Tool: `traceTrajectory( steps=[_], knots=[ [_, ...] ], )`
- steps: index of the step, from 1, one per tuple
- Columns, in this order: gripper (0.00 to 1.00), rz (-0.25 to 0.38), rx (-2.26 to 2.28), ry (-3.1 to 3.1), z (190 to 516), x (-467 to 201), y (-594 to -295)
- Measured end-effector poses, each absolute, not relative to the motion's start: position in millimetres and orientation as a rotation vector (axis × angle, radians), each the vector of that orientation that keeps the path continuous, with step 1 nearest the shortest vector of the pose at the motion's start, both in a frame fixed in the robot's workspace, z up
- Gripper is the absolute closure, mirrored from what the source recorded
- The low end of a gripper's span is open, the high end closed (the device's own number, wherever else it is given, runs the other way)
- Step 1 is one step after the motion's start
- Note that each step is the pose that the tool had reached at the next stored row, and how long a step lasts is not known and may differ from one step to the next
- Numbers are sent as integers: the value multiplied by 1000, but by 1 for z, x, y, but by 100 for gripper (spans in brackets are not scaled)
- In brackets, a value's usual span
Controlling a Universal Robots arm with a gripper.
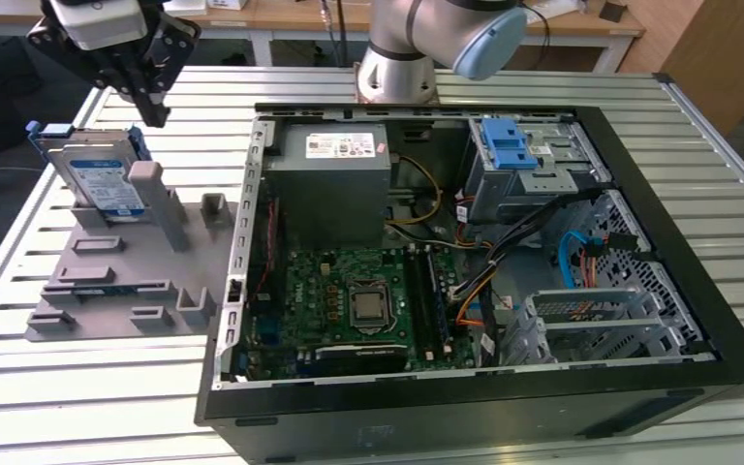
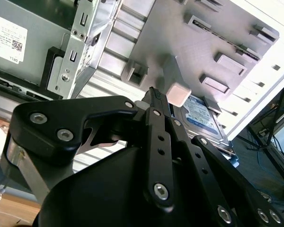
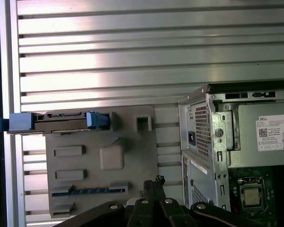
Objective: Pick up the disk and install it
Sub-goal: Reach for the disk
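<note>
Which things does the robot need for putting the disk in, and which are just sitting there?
For the job:
disk, standing on edge in the grey stand
gripper, close above the disk
open computer case

Just there:
grey metal box with a white sticker
green circuit board
slatted table
</note>
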State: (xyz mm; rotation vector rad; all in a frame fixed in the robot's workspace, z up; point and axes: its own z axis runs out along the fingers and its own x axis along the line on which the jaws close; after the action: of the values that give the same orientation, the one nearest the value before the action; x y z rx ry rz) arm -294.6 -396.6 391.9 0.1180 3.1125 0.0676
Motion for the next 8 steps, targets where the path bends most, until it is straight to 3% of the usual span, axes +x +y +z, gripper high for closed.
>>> traceTrajectory(
  steps=[8],
  knots=[
    [89, 68, 118, 3112, 392, -301, -396]
  ],
)
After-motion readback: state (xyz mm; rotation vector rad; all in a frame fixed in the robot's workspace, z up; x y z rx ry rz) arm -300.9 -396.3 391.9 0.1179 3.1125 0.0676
